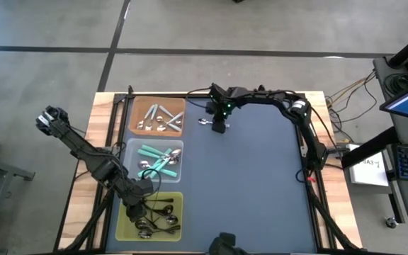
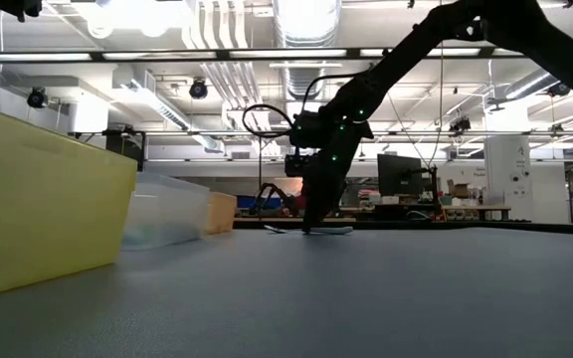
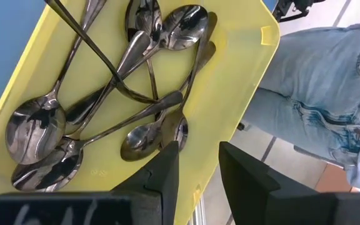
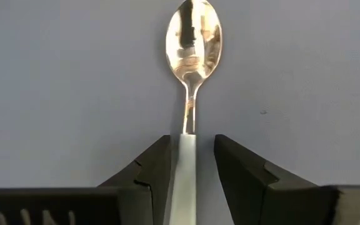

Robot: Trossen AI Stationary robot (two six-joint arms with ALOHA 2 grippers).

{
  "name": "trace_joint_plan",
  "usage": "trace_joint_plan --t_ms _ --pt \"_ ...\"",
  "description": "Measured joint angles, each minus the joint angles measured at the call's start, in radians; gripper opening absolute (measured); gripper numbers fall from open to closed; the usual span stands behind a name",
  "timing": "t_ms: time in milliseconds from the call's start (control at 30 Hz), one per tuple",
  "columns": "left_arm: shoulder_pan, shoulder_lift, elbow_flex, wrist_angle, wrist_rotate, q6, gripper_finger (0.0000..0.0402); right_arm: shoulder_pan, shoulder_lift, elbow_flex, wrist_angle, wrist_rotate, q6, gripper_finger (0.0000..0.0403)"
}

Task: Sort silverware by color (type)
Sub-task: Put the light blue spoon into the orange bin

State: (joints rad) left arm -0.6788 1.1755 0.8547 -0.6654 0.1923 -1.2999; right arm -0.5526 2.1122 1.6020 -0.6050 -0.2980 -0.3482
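A shiny silver spoon (image 4: 192,44) lies flat on the blue mat next to the orange tray (image 1: 134,113); it also shows in the high view (image 1: 205,122). My right gripper (image 1: 219,126) points down over the spoon. It is open, with one finger on each side of the handle (image 4: 188,162) and a gap showing on both sides. My left gripper (image 3: 199,169) is open and empty above the yellow-green tray (image 3: 230,94), which holds several dark spoons (image 3: 105,94). The clear tray (image 1: 132,152) holds teal-handled spoons (image 1: 156,157), and the orange tray holds silver spoons (image 1: 160,119).
The three trays stand in a row along the mat's left side. The rest of the blue mat (image 1: 261,184) is bare. A person in jeans (image 3: 317,94) stands beyond the table edge by the yellow-green tray. Cables and a desk stand to the table's right.
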Motion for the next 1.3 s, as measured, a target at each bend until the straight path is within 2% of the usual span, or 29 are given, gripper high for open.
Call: trace_joint_plan --t_ms 100,200,300,367,467,600,700,967,1133,1300 --pt "0.0 0.0 0.0 0.0 0.0 0.0 0.0096 0.0 0.014 0.003 -0.011 0.003 0.021 0.0106" --pt "0.0 0.0 0.0 0.0 -0.013 0.001 0.0096 -0.001 0.025 0.005 -0.023 0.007 0.048 0.0071" --pt "0.0 0.0 0.0 0.0 -0.056 0.014 0.0096 -0.001 0.025 0.005 -0.036 0.011 0.058 0.0026" --pt "0.0 0.0 0.0 0.0 -0.096 0.044 0.0096 0.0 0.018 0.003 -0.049 0.009 0.09 0.0021" --pt "-0.001 0.0 0.0 0.0 -0.216 0.118 0.0096 0.001 0.002 0.001 -0.062 -0.024 0.131 0.0018" --pt "0.0 0.0 0.0 -0.003 -0.487 0.278 0.0096 0.009 -0.025 0.005 -0.093 -0.119 0.199 0.0016" --pt "0.01 0.0 0.0 -0.007 -0.683 0.38 0.0096 0.03 -0.069 0.011 -0.078 -0.125 0.231 0.0015" --pt "0.082 0.0 0.0 -0.011 -1.049 0.523 0.0096 0.145 -0.19 0.014 -0.006 -0.093 0.273 0.0014" --pt "0.154 0.0 -0.01 0.015 -1.188 0.476 0.0096 0.218 -0.262 0.015 0.052 0.022 0.272 0.0014" --pt "0.211 0.001 -0.032 0.148 -1.203 0.464 0.0096 0.258 -0.311 0.015 0.155 0.034 0.26 0.0014"
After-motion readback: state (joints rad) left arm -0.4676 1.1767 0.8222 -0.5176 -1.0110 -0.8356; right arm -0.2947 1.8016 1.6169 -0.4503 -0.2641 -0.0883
